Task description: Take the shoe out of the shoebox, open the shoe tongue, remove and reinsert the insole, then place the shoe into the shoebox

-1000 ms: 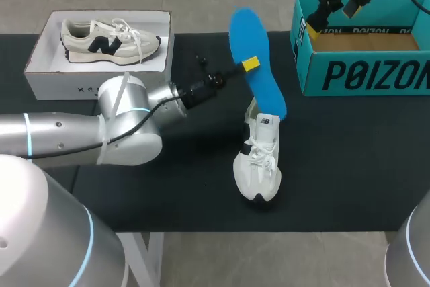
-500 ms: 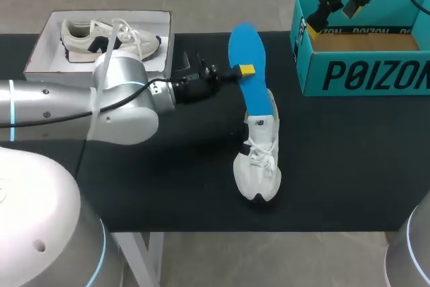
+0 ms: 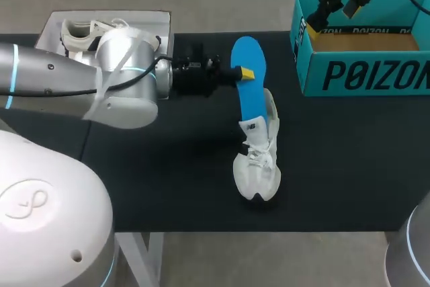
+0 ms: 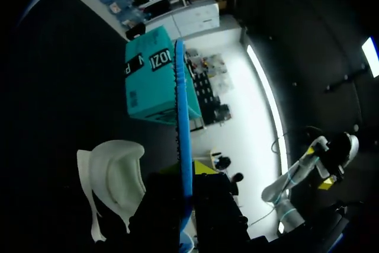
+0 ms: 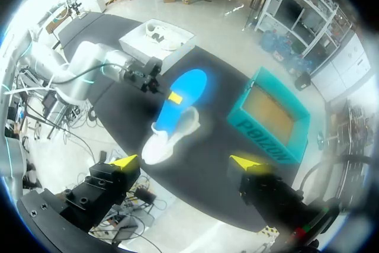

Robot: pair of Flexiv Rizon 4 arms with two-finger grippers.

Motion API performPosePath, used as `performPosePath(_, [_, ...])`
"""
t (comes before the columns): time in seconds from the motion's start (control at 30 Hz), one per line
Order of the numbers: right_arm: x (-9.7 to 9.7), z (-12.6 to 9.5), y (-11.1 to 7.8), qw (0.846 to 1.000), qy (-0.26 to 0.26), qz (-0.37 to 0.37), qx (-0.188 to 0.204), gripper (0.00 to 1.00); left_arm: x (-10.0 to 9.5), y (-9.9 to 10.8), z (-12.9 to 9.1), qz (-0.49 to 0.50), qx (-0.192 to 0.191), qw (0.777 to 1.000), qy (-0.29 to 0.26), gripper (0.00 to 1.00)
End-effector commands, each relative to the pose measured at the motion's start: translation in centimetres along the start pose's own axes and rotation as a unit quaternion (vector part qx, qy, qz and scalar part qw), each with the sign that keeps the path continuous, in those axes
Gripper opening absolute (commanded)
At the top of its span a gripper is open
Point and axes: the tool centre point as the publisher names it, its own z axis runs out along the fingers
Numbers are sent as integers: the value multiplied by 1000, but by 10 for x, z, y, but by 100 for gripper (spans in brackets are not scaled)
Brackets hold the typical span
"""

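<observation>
Two boxes stand along the far edge of the black table (image 3: 349, 166): a teal shoebox (image 3: 363, 72) at the far right corner, open on top, and a white box (image 3: 50, 28) at the far left corner with a second sneaker (image 3: 77, 31) lying in it, partly hidden by the left arm. The white shoe (image 3: 258, 166) rests on the table near its middle, closer to the near edge, with its toe toward that edge and well apart from both boxes.

The left gripper (image 3: 245, 72) comes in from the left above the table's far half and is clamped on the blue insole (image 3: 254, 102), pinching it partway along its length. The insole slants down from there, and its lower end sits in the shoe's opening behind the tongue, while its upper end rises toward the far edge. In the left wrist view the insole (image 4: 181, 117) appears edge-on, running out from between the fingers of the left gripper (image 4: 187, 173), with the shoe (image 4: 115, 176) beside it and the teal shoebox (image 4: 145, 87) farther ahead.

The right gripper (image 5: 186, 163) hangs high over the table with its jaws spread wide and nothing between them; far below it lie the shoe (image 5: 163, 143), the insole (image 5: 186, 87), the teal shoebox (image 5: 260, 128) and the white box (image 5: 142, 45)
</observation>
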Motion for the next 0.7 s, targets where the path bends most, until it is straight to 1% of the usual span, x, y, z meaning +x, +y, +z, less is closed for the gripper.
performPosePath(0.03, [0,0,2,1000,0,1,2,100,-8,1,-5,4,-3,999,38,0])
performPosePath(0.2, [0,0,2,1000,0,1,2,100,-6,2,-6,6,-2,998,65,0])
performPosePath(0.33, [0,0,2,1000,0,1,2,100,-4,-1,-7,24,3,995,94,0])
performPosePath(0.4, [0,0,2,1000,0,1,2,100,-3,-3,-7,34,10,993,114,0])
performPosePath(0.43, [0,0,2,1000,0,1,2,100,-1,-4,-7,47,17,990,134,0])
performPosePath(0.47, [0,0,2,1000,0,1,2,100,2,-6,-7,48,27,989,139,0])
performPosePath(0.7, [0,0,2,1000,0,1,2,100,2,-6,-7,48,27,989,139,0])
